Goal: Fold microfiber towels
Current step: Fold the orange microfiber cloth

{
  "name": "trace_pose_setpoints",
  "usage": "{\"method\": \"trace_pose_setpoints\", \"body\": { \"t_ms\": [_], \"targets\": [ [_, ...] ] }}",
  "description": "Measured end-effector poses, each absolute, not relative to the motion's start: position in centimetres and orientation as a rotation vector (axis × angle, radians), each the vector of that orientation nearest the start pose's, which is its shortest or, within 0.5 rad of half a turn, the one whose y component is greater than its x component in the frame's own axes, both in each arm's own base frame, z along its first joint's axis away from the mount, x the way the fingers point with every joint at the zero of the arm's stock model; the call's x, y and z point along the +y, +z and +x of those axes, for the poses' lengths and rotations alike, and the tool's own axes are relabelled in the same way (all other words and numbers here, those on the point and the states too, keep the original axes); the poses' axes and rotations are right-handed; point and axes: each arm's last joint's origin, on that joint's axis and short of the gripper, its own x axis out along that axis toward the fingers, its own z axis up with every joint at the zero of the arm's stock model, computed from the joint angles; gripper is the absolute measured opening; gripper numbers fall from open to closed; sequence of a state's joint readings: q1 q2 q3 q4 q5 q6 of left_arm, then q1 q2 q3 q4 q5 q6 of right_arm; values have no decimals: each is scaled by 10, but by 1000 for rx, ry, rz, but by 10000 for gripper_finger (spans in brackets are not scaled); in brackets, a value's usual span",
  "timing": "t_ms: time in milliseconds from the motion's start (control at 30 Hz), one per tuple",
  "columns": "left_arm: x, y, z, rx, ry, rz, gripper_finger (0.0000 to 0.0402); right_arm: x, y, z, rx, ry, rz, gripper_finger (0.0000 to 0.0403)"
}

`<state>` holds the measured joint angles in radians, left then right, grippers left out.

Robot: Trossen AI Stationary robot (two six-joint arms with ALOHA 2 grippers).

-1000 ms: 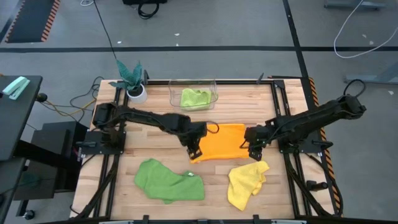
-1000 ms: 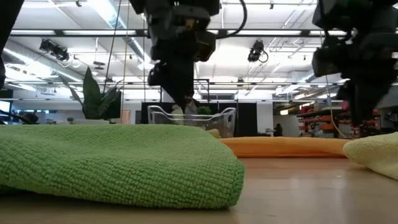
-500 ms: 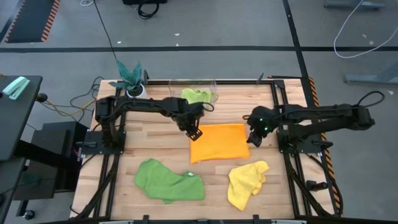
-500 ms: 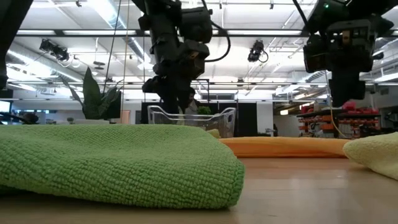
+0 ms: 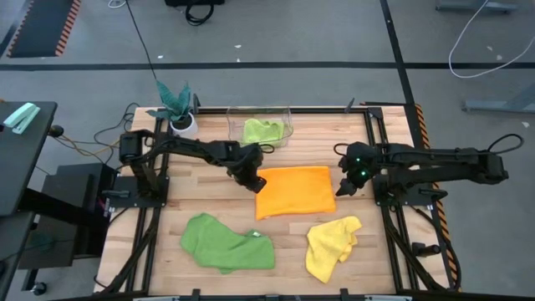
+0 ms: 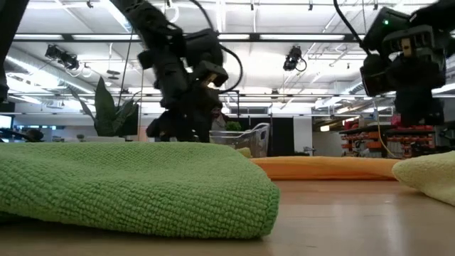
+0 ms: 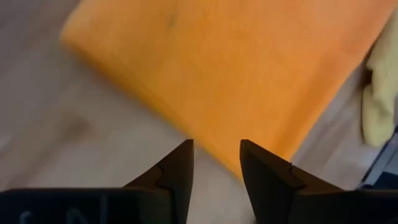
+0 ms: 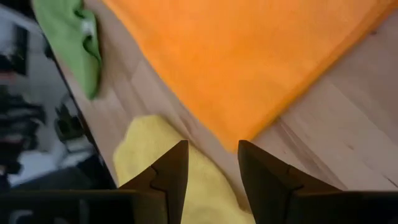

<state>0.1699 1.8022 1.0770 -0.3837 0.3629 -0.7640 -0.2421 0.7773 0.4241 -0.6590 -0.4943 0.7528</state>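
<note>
At centre frame, I judge the soft, limp orange towel [image 5: 292, 191] best pinched at its corners, with my left gripper [image 5: 252, 179] and right gripper [image 5: 343, 186] both parted and empty.

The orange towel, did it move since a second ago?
No. The orange towel now lies flat and square on the table, its far edge as far from the clear bin as before, with both grippers off it.

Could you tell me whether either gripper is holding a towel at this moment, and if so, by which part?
Nothing is held. The left gripper and right gripper stand open and empty beside opposite edges of the orange towel.
</note>
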Motion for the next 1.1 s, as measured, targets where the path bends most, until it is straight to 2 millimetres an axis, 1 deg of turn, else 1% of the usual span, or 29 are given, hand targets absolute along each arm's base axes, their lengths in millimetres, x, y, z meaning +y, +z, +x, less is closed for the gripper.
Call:
{"method": "trace_pose_setpoints", "body": {
  "t_ms": [133, 267, 367, 433, 500, 800, 967, 1100],
  "targets": [
    [50, 156, 322, 993, 302, -1048, 135, -20, 168, 126, 913, -152, 1119, 147],
    [50, 149, 301, 885, 358, -1138, 141, -21, 156, 121, 856, -178, 1174, 147],
    [49, 145, 294, 794, 360, -1206, 147, -23, 146, 116, 849, -220, 1210, 147],
    [49, 143, 294, 763, 353, -1228, 151, -24, 142, 116, 832, -240, 1229, 147],
    [48, 139, 291, 774, 372, -1243, 153, -26, 138, 114, 826, -274, 1252, 147],
    [47, 136, 289, 747, 447, -1206, 147, -35, 135, 112, 758, -434, 1271, 147],
    [48, 136, 290, 731, 473, -1190, 154, -37, 134, 112, 757, -463, 1297, 147],
    [48, 135, 289, 728, 478, -1182, 158, -35, 131, 113, 799, -461, 1330, 147]
  ]
}}
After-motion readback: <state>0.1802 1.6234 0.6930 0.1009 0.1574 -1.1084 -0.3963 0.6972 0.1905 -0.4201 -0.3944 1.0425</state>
